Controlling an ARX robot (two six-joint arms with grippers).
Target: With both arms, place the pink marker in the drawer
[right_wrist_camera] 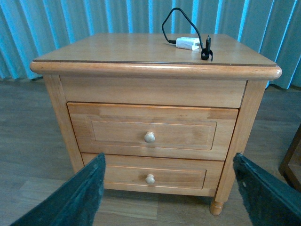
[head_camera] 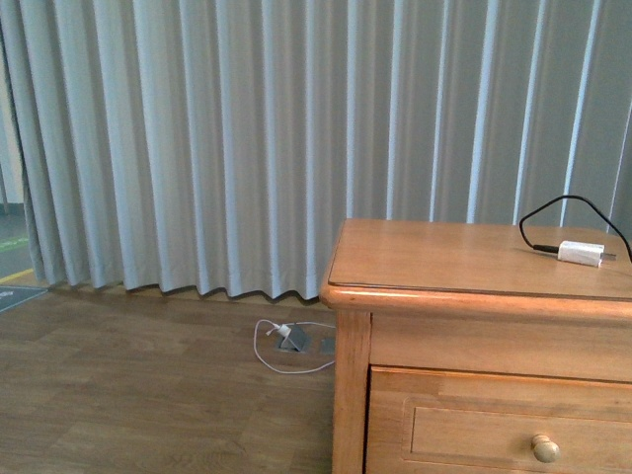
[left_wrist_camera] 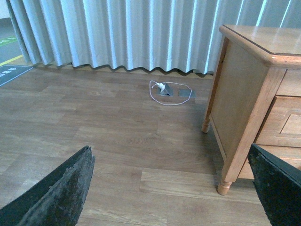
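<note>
The pink marker is not in view in any frame. A honey-coloured wooden nightstand (right_wrist_camera: 155, 52) faces my right wrist camera with two shut drawers: the upper drawer (right_wrist_camera: 117, 134) with a round knob (right_wrist_camera: 149, 137), and a lower drawer (right_wrist_camera: 174, 176). The upper drawer also shows in the front view (head_camera: 474, 434). My right gripper (right_wrist_camera: 169, 197) is open and empty, some way in front of the drawers. My left gripper (left_wrist_camera: 171, 188) is open and empty over the floor, left of the nightstand (left_wrist_camera: 240, 89). Neither arm shows in the front view.
A white charger plug (head_camera: 581, 253) with a black cable (head_camera: 553, 205) lies on the nightstand top; it also shows in the right wrist view (right_wrist_camera: 188, 43). A white cable and floor socket (head_camera: 292, 341) lie by the grey curtain (head_camera: 247, 138). Wooden floor (left_wrist_camera: 117, 132) stretches left.
</note>
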